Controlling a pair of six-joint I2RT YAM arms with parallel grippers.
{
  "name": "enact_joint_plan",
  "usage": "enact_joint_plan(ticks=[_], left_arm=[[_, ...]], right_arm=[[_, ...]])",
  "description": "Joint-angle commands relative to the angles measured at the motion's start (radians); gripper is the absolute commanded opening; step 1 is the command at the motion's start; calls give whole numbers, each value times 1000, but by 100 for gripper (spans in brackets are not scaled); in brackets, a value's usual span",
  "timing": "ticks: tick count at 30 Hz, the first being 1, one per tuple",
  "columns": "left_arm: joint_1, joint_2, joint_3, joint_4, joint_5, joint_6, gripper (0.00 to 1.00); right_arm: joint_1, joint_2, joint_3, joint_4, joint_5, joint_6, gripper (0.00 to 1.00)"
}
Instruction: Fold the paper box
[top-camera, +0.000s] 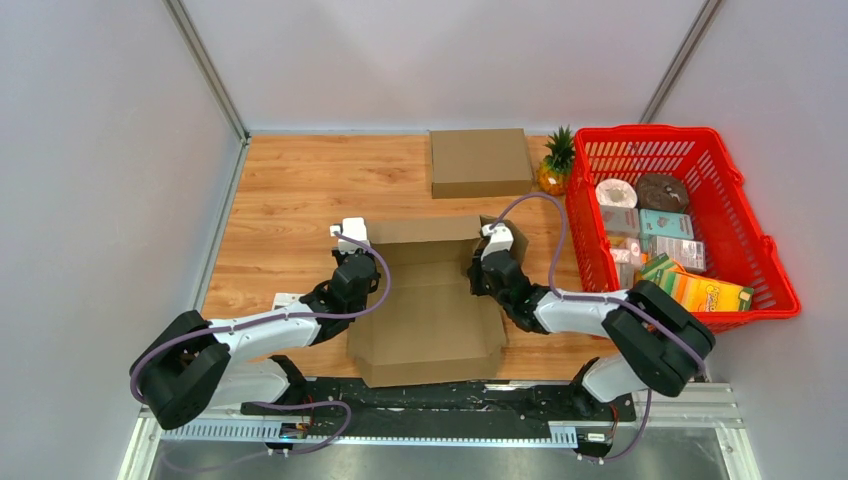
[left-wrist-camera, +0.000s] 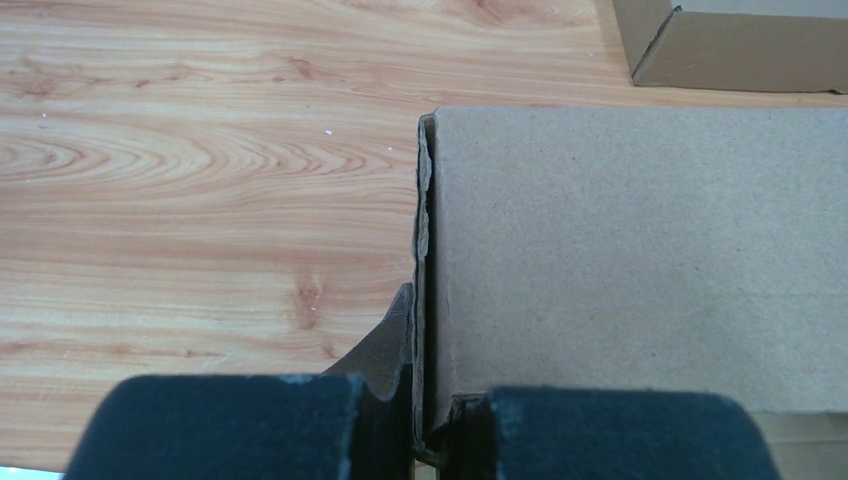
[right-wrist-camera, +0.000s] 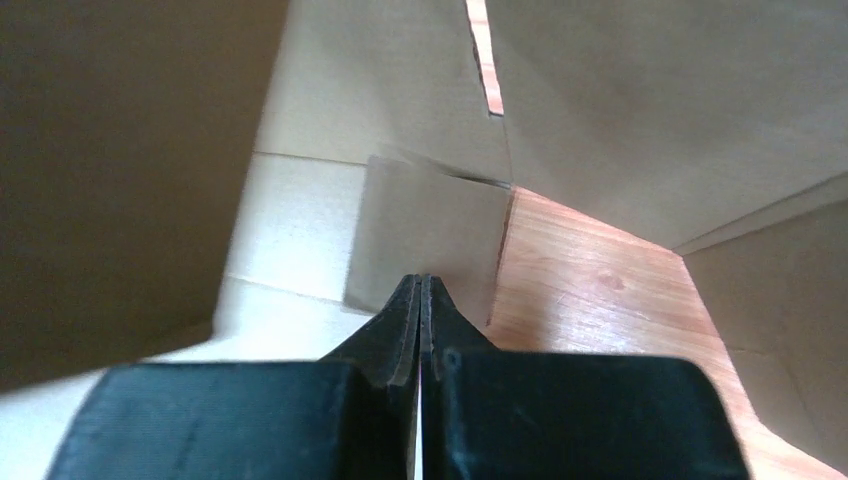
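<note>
Top external view: the box (top-camera: 430, 310) sits mid-table (top-camera: 290, 190), just in front of the two arm bases, open and only half formed. Its base is flat and its rear panel is raised, with flaps loose at the sides. The left gripper (top-camera: 352, 250) is at the rear left corner and the right gripper (top-camera: 495, 250) at the rear right corner. Left wrist view: the left gripper (left-wrist-camera: 420, 410) has its pads nearly together, pinching the upright edge of the box (left-wrist-camera: 640, 260), and a thin doubled layer of cardboard shows in the gap. Right wrist view: the right gripper (right-wrist-camera: 420, 295) has its fingers pressed flat together with nothing between them. It is poked inside the box (right-wrist-camera: 430, 230), with cardboard panels on both sides and bare wood showing through a gap. A second box (top-camera: 480, 162), already closed up, lies at the far edge beside a pineapple (top-camera: 556, 165) and a red basket (top-camera: 650, 132) of groceries. Step in hand, as I read it: standing up the side walls at the rear corners, left pinching the wall, right acting as a closed poker from inside. The next move likely calls for the left to hold its corner steady while the right presses the flap along its crease without tearing it. The box could slide on the smooth wood.
</note>
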Motion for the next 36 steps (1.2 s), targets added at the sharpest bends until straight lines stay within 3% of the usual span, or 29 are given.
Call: enact_joint_plan(ticks=[1, 3, 6, 10, 12, 16, 20, 21, 23, 25, 27, 31, 32, 35, 36], left_arm=[[-4, -21, 3, 51, -2, -36, 0], [-4, -19, 5, 49, -5, -38, 0], [-4, -22, 2, 48, -10, -41, 0], [-5, -22, 2, 46, -14, -46, 0], [-4, -21, 3, 45, -16, -46, 0], [-4, -21, 5, 43, -19, -50, 0], [-5, -33, -4, 43, -19, -53, 0], [-4, -35, -4, 43, -19, -53, 0], [-4, -33, -3, 45, -19, -53, 0], [-4, -31, -4, 42, -19, -53, 0], [-4, -31, 0, 37, -19, -55, 0], [-4, -36, -4, 37, -22, -59, 0], [-4, -39, -6, 37, -22, -59, 0], [-4, -36, -6, 40, -20, -58, 0], [-4, -36, -4, 40, -19, -56, 0]], right_arm=[[0, 92, 40, 38, -10, -45, 0], [2, 86, 48, 4, -20, -47, 0], [-1, -69, 10, -120, 25, 8, 1], [-3, -279, -30, -356, 7, 66, 15], [-3, -370, -75, -369, -69, 108, 23], [-3, -413, -139, -361, -73, 136, 25], [-9, -297, -121, -429, -13, 185, 15], [-9, -246, -89, -449, 36, 215, 6], [-7, -192, -26, -634, 134, 356, 1], [-12, -140, 29, -766, 225, 424, 9], [-15, -134, 34, -762, 204, 410, 12], [-15, -233, 34, -759, 174, 354, 20], [-15, -323, 33, -762, 165, 337, 22], [-18, -483, 60, -806, 185, 275, 42], [-19, -515, 66, -821, 229, 251, 54]])
